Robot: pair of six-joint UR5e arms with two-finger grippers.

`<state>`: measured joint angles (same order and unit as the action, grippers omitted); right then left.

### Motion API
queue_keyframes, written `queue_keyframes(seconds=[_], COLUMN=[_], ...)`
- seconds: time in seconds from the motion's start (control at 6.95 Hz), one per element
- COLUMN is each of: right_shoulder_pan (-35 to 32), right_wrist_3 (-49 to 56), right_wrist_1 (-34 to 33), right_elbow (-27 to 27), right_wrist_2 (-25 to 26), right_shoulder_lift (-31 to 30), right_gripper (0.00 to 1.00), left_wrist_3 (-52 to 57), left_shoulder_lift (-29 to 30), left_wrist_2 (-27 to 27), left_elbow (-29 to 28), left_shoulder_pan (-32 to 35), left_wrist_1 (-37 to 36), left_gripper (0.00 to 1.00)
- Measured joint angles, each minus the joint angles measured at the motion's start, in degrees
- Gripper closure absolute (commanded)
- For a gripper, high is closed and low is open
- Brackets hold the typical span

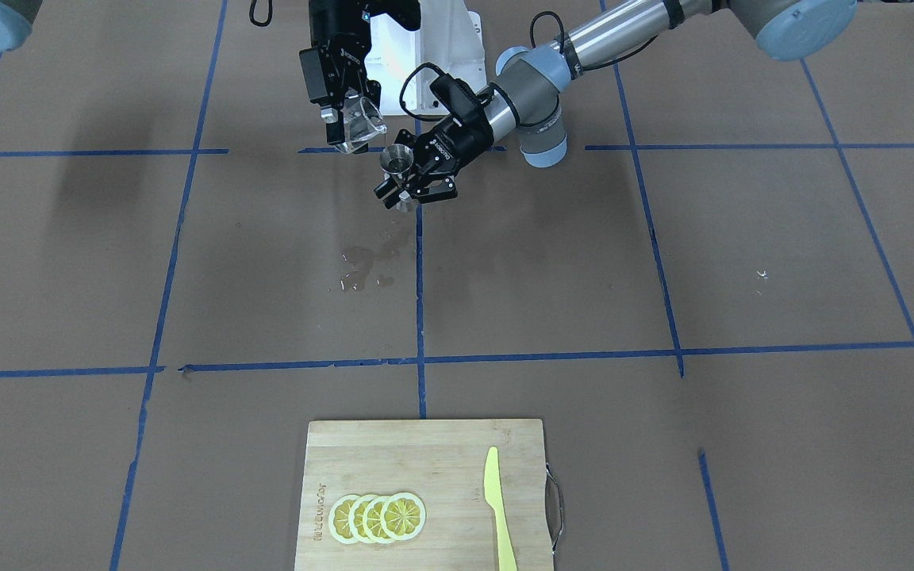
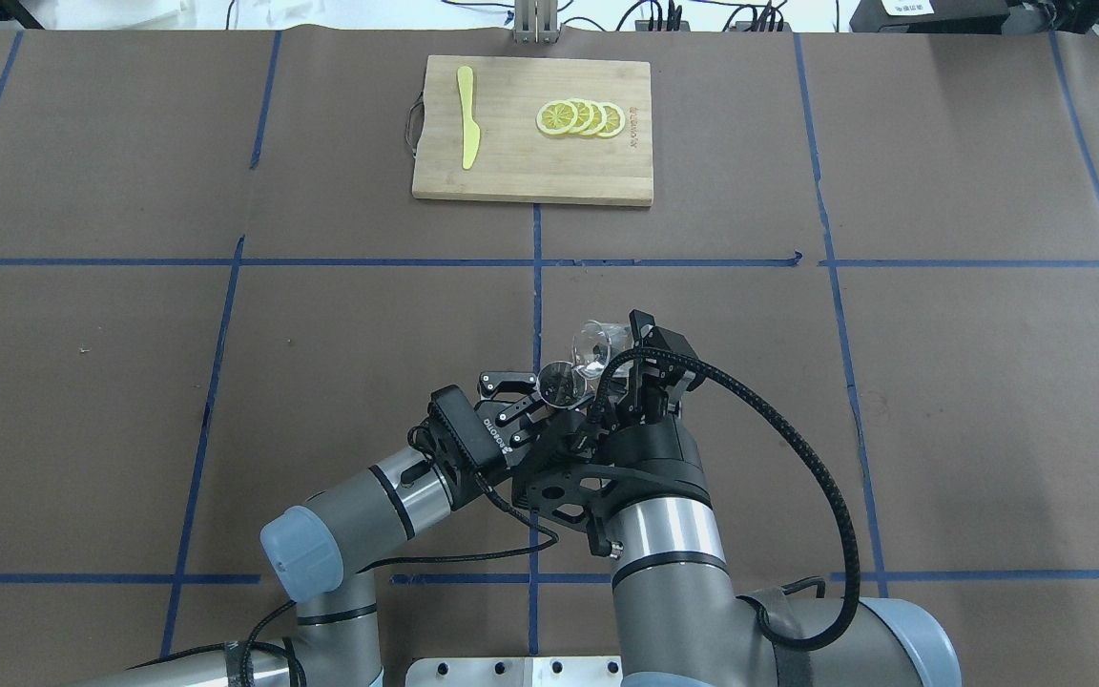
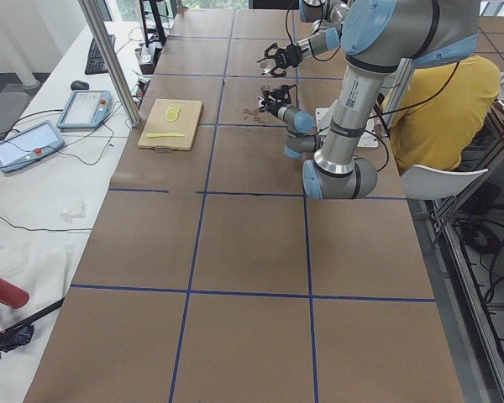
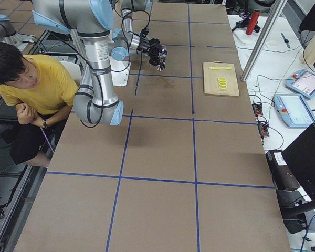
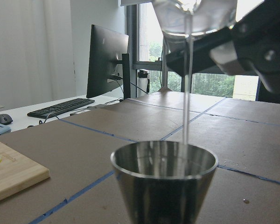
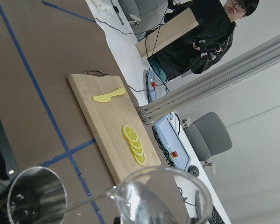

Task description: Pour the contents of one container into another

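Several wet patches [image 1: 362, 266] stain the brown table [image 1: 584, 262] near the jigger [image 1: 397, 161]

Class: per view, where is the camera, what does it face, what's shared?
Overhead: behind robot, facing down; left arm, right arm.
Front: across table, facing robot; both arms.
Left: table's left end; left arm nearest.
Right: right end; right arm nearest.
Left wrist: beside shiny steel hourglass jigger; right jaws above.
Right wrist: over small clear glass cup, facing wooden cutting board.
Shared: both wrist views show jigger.
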<state>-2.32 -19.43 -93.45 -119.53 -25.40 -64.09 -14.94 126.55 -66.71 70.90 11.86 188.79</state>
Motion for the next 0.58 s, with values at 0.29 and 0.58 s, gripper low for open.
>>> queue_keyframes(seconds=[0.29,0.58], right_shoulder_pan=[0.3,0.7], right_wrist_3=[-4.0,-8.7], right_wrist_1=[0.6,3.1], right_elbow=[-0.1,0.0], right_wrist_2=[0.0,-0.1], right_shoulder_lift=[0.0,-0.1], right_gripper=[1.0,1.0], left_wrist_3=[0.0,0.0], left_shoulder_lift=[0.0,0.0], left_wrist_2=[0.0,0.0], left_elbow=[0.1,0.1], left_shoulder_pan=[0.0,0.0], left_wrist_1=[0.0,0.0], left_gripper=[1.0,1.0])
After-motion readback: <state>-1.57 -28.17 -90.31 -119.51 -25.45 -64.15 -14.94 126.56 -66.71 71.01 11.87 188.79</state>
